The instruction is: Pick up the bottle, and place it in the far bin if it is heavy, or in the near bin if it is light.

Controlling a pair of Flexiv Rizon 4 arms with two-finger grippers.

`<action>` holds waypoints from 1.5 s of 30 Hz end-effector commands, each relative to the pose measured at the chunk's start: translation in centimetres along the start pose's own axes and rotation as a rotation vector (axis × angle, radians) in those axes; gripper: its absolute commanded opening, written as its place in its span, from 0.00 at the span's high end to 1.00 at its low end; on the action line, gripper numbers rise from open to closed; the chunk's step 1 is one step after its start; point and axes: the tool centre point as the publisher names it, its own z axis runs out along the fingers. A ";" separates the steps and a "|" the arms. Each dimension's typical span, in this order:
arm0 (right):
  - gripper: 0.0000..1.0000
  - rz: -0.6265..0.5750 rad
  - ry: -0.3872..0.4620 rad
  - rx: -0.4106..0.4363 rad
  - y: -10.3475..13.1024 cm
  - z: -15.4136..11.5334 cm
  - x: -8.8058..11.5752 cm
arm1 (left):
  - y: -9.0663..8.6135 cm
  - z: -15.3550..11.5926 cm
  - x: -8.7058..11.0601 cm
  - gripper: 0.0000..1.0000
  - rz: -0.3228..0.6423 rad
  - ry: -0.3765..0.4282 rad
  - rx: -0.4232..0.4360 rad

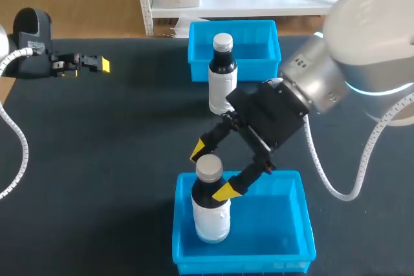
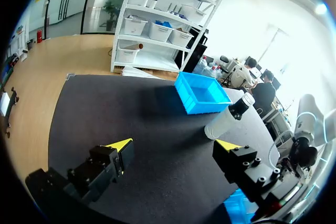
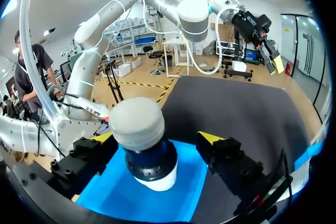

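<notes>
A bottle (image 1: 210,206) with a grey cap, dark neck and white body stands upright inside the near blue bin (image 1: 294,227). My right gripper (image 1: 212,170) is open around its top; the yellow fingertips (image 1: 226,191) flank the cap without gripping it. The right wrist view shows the bottle (image 3: 144,145) between the spread fingers of that gripper (image 3: 156,139), over the near bin's floor (image 3: 131,200). My left gripper (image 1: 97,64) is far off at the table's back left, open and holding nothing (image 2: 174,146).
The far blue bin (image 1: 197,53) sits at the table's back edge. A second bottle (image 1: 222,72) stands upright just in front of it, close behind my right wrist; the left wrist view shows this bottle (image 2: 228,121) beside the far bin (image 2: 202,95).
</notes>
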 end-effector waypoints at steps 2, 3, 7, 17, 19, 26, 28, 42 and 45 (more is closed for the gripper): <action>0.00 0.031 0.024 0.013 -0.3 -1.8 1.2 | 0.0 0.0 0.0 0.00 0.000 0.000 0.000; 0.00 0.035 0.036 0.018 -0.4 -2.4 1.6 | 0.0 0.0 0.0 0.00 0.000 0.000 0.000; 0.00 0.058 0.103 0.036 -1.2 -5.6 3.4 | 0.0 0.0 0.0 0.00 0.000 0.000 0.000; 0.00 0.247 0.139 0.267 -7.6 -15.3 8.6 | 0.0 0.0 0.0 0.00 0.000 0.000 0.000; 0.00 0.266 0.137 0.304 -9.3 -16.7 9.4 | 0.0 0.0 0.0 0.00 0.000 0.000 0.000; 0.00 0.306 0.096 0.408 -14.9 -20.8 10.9 | 0.0 0.0 0.0 0.00 0.000 0.000 0.000; 0.00 0.301 0.096 0.411 -16.3 -21.4 11.0 | 0.0 0.0 0.0 0.00 0.000 0.000 0.000; 0.00 0.256 0.071 0.421 -23.7 -21.9 10.1 | 0.0 0.0 0.0 0.00 0.000 0.000 0.000; 0.00 0.251 0.045 0.419 -24.7 -21.2 9.6 | 0.0 0.0 0.0 0.00 0.000 0.000 0.000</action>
